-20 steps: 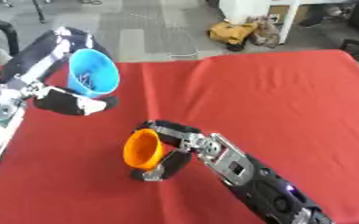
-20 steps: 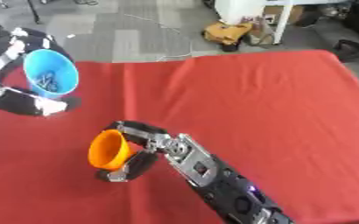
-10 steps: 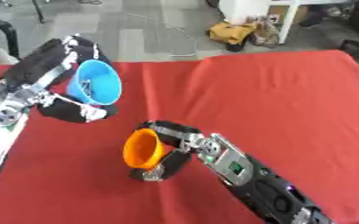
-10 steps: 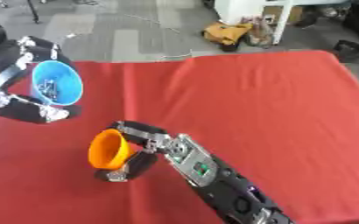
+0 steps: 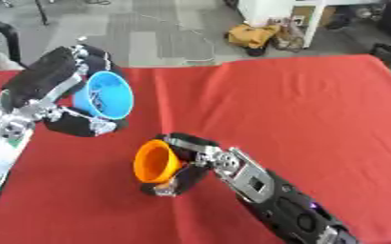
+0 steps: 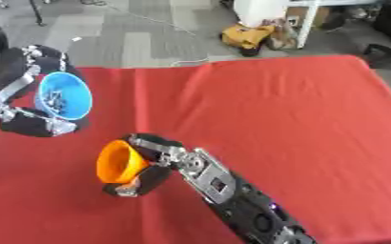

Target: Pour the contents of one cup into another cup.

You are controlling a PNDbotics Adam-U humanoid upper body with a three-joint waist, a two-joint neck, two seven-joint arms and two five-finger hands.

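Two tilted cups face each other: left hand (image 5: 53,102) clasps blue cup (image 5: 104,95), mouth rightward, right hand (image 5: 192,162) clasps orange cup (image 5: 155,161), mouth leftward.

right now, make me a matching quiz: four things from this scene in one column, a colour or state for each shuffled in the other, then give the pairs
Things:
1. blue cup
2. orange cup
3. tablecloth
4. yellow bag

Descriptions:
A. lies on the floor beyond the table
B. red, covers the table
C. held by the left hand, small bits inside
D. held by the right hand, mouth tipped left

Pairs: 1-C, 2-D, 3-B, 4-A
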